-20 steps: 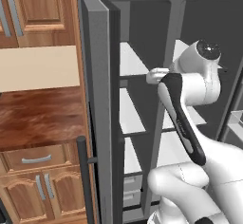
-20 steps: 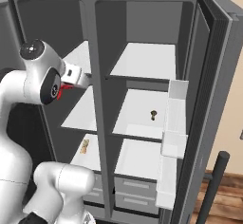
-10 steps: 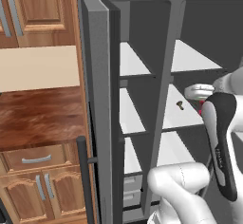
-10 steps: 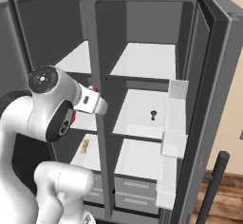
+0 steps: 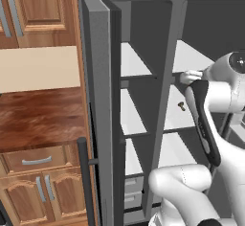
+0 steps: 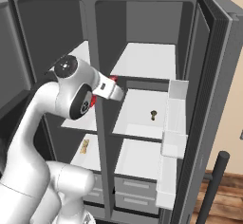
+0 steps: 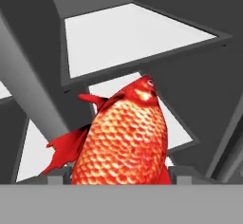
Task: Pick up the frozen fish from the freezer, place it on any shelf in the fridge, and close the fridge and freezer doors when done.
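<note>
Grey all over, the big side-by-side unit stands wide open: the fridge (image 6: 142, 52) is the wider compartment on the right, the freezer (image 6: 52, 42) the narrower one on the left, split by a vertical divider. Both of the fridge and freezer doors (image 6: 216, 99) are swung out, the right one carrying white inner bins (image 6: 173, 137), the left one seen edge-on in the left base view with a long dark handle. Left of the unit are wooden cabinets (image 5: 38, 9) and a dark wood bench (image 5: 43, 117).

The white arm (image 6: 52, 104) reaches up in front of the divider, hand pointed toward the fridge side.

Inside the fridge, the wide white shelf (image 6: 142, 114) at mid height has a tiny dark brownish item (image 6: 153, 115) sitting on it, with white drawers (image 6: 135, 194) lower down. A small tan thing (image 6: 85, 146) lies on a lower freezer shelf.

The frozen fish (image 7: 126, 140) is bright red-orange and scaly, head up, in the pincer (image 7: 118, 180), which is clamped on it at its lower body. In the hand view it's in the air in front of the white shelves, not resting on any of them.
</note>
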